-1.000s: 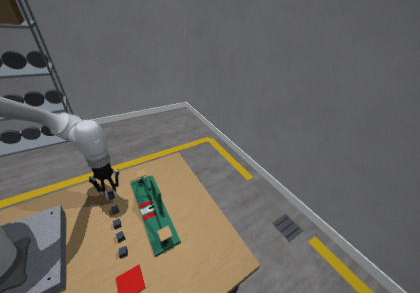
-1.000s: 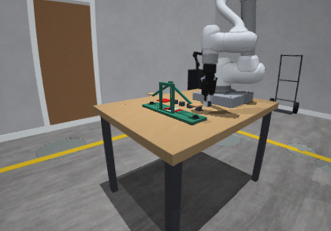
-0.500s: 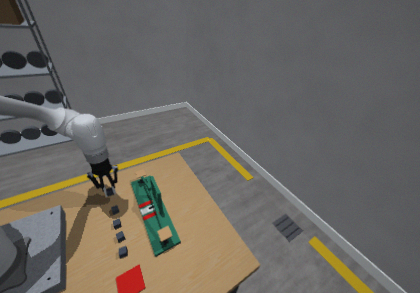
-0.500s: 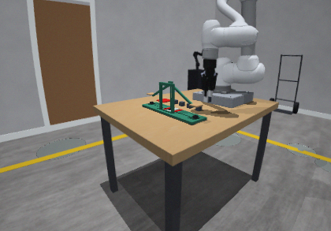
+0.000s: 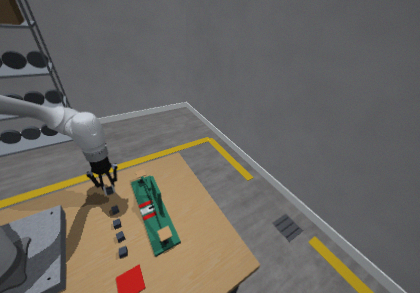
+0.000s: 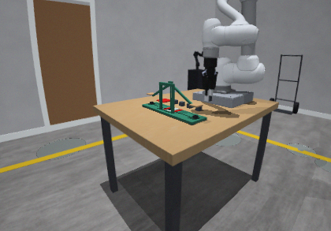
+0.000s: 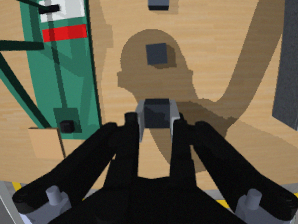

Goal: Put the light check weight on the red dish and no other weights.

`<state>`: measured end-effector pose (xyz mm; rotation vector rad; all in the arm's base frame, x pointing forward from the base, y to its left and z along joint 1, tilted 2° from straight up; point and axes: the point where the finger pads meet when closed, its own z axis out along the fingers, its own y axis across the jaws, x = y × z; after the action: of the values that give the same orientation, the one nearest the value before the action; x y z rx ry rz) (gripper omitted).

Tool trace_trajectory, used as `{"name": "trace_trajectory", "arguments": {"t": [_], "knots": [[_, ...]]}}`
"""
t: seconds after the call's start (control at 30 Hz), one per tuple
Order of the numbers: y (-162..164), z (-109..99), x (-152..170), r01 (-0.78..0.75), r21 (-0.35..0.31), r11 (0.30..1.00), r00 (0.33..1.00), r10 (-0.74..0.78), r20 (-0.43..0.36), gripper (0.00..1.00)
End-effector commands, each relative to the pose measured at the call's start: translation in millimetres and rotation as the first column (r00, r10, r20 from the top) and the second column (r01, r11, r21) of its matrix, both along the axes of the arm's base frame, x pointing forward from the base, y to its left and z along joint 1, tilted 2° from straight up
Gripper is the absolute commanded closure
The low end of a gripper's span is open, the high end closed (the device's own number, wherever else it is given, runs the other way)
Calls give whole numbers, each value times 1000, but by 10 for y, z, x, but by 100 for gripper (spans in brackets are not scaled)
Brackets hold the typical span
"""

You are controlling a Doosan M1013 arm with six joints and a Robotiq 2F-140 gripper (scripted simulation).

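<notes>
My gripper (image 5: 105, 184) is shut on a small dark check weight (image 7: 157, 112) and holds it a little above the wooden table, left of the far end of the green rocker balance (image 5: 155, 214). Several more dark weights (image 5: 119, 229) lie in a row on the table, running from below the gripper toward the flat red dish (image 5: 130, 279) at the near edge. Two of them show in the wrist view (image 7: 157, 55). The dish is right side up and bare. The balance's tan pans (image 5: 165, 234) look bare. Its white field (image 7: 63, 8) sits between two red fields.
The arm's grey base block (image 5: 30, 247) fills the table's left side. The balance's upright frame (image 6: 172, 94) rises to the right of the gripper. A shelf rack (image 5: 25, 62) stands behind the table.
</notes>
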<state>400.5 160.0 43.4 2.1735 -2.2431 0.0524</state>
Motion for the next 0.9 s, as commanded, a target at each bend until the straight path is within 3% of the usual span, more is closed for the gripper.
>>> {"name": "trace_trajectory", "arguments": {"t": [0.0, 0.27, 0.67, 0.7, 0.77, 0.8, 0.83, 0.87], "knots": [[92, 150, -3, -5, 0, 1000, 1000, 5, -1, 76], [398, 643, -13, -5, 0, 1000, 1000, 5, -1, 76], [512, 826, 3, -5, 0, 1000, 1000, 5, -1, 76], [521, 836, 111, -5, 0, 1000, 1000, 5, -1, 76], [541, 868, 650, -5, 1, 1000, 1000, 5, -1, 76], [541, 868, 650, -5, 1, 1000, 1000, 5, -1, 76], [531, 870, 961, -5, 1, 1000, 1000, 5, -1, 76], [531, 870, 961, -5, 1, 1000, 1000, 5, -1, 76]]}}
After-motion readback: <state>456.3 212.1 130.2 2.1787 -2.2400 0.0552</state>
